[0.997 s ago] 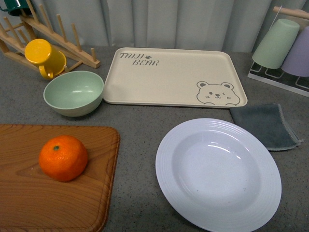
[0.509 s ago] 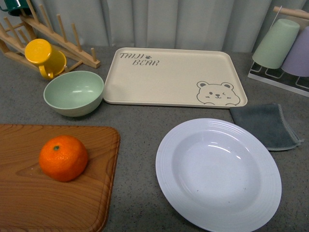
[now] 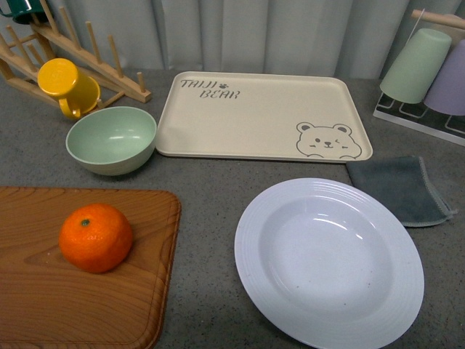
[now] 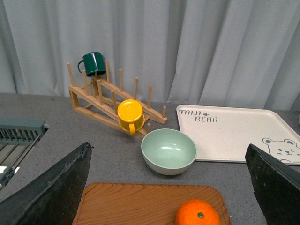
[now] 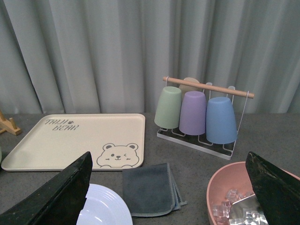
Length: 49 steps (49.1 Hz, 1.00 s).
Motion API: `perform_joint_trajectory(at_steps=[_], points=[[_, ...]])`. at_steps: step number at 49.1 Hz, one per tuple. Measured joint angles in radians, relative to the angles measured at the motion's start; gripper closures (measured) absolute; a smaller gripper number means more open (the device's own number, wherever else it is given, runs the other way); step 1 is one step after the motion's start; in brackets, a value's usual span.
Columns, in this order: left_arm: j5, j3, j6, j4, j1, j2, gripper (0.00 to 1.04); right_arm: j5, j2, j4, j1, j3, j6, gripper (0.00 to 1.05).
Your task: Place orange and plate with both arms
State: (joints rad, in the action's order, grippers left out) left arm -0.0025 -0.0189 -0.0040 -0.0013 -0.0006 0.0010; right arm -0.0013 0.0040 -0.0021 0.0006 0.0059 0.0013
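The orange (image 3: pixel 95 238) rests on a wooden cutting board (image 3: pixel 43 305) at the front left. The white ribbed plate (image 3: pixel 328 262) lies on the grey table at the front right. Neither arm shows in the front view. In the left wrist view my left gripper (image 4: pixel 171 197) is open, its dark fingers spread wide above the board, and the orange (image 4: pixel 197 213) sits low between them, untouched. In the right wrist view my right gripper (image 5: pixel 169 197) is open with nothing in it. Only the plate's edge (image 5: pixel 101 208) shows there, beside one finger.
A cream bear-printed tray (image 3: pixel 254 102) lies behind the plate. A pale green bowl (image 3: pixel 111 139), a yellow mug (image 3: pixel 67 86) and a wooden rack (image 3: pixel 109 73) stand at the back left. A grey cloth (image 3: pixel 399 187), a cup rack (image 3: pixel 429 69) and a pink bowl of ice (image 5: pixel 234 197) are on the right.
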Motion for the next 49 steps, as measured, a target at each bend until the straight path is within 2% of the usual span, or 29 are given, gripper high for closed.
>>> perform_joint_trajectory(at_steps=[49], points=[[0.000,0.000,0.000,0.000,0.000,0.000,0.06,0.000,0.000,0.000,0.000,0.000,0.000,0.09]])
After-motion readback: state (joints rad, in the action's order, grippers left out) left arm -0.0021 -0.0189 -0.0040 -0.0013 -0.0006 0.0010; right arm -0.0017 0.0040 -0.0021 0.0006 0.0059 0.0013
